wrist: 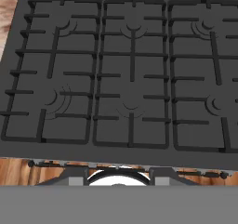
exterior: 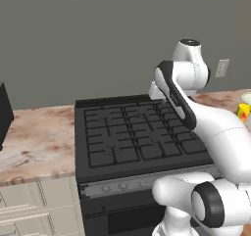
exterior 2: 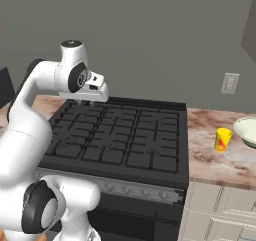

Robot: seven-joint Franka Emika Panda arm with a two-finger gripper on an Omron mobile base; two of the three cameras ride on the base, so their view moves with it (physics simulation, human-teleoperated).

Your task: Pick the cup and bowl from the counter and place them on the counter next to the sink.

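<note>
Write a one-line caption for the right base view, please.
White arm's gripper hovers above the black stove top; the yellow cup and cream-green bowl wait on the marbled counter.

Bowl (exterior 2: 248, 131) cut by edge; cup (exterior: 243, 111) in view.

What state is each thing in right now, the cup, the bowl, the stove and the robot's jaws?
cup: upright on the counter right of the stove, not held.
bowl: right way up on the counter beyond the cup, cut by the picture's edge, not held.
stove: grates bare, no flame seen.
gripper: high above the stove, near its middle from left to right, holding nothing; how wide the jaws stand is unclear.
</note>
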